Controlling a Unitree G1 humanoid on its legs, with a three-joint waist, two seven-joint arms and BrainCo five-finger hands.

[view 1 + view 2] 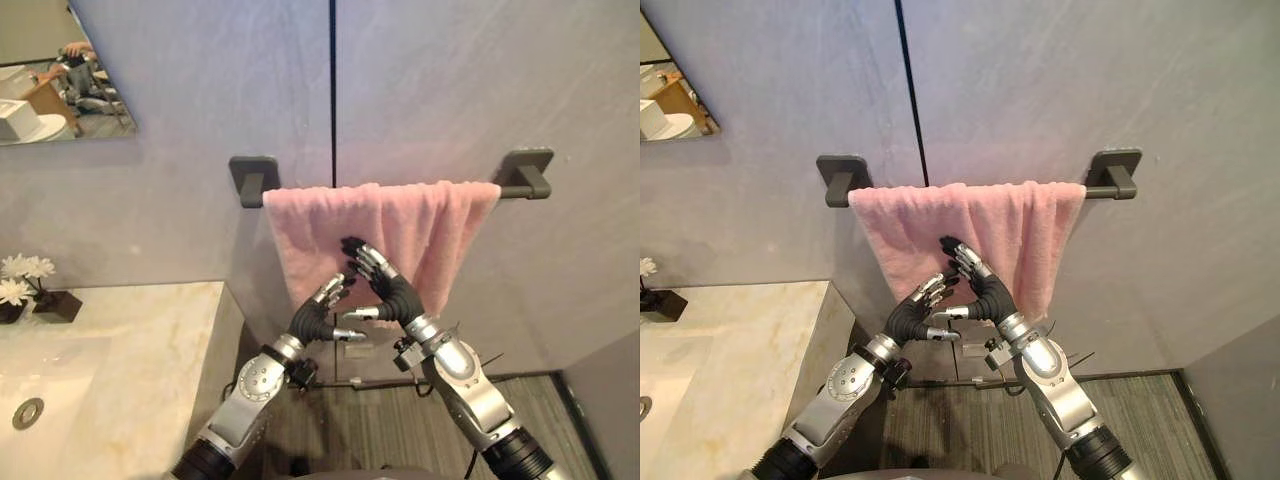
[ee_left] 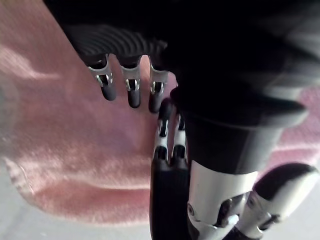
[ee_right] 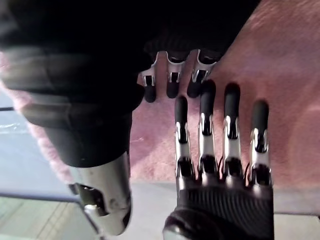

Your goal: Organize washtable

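Observation:
A pink towel (image 1: 320, 225) hangs folded over a dark bar (image 1: 512, 190) on the grey wall, spread wide at the left and bunched in folds toward the right. Both hands are raised in front of its lower half. My left hand (image 1: 318, 318) points its straight fingers up at the towel's lower edge, open. My right hand (image 1: 385, 285) is a little higher and to the right, fingers straight and fingertips against the cloth, open. In the left wrist view the left hand (image 2: 170, 200) faces the towel (image 2: 75, 150). In the right wrist view the right hand (image 3: 225, 205) lies flat toward the towel (image 3: 280, 75).
A pale marble counter (image 1: 150, 340) runs along the left with a sink (image 1: 40, 380) and its drain (image 1: 27, 412). White flowers in a dark pot (image 1: 25, 285) stand at the back of the counter. A mirror (image 1: 60, 70) hangs above. Striped flooring (image 1: 380, 420) lies below the towel.

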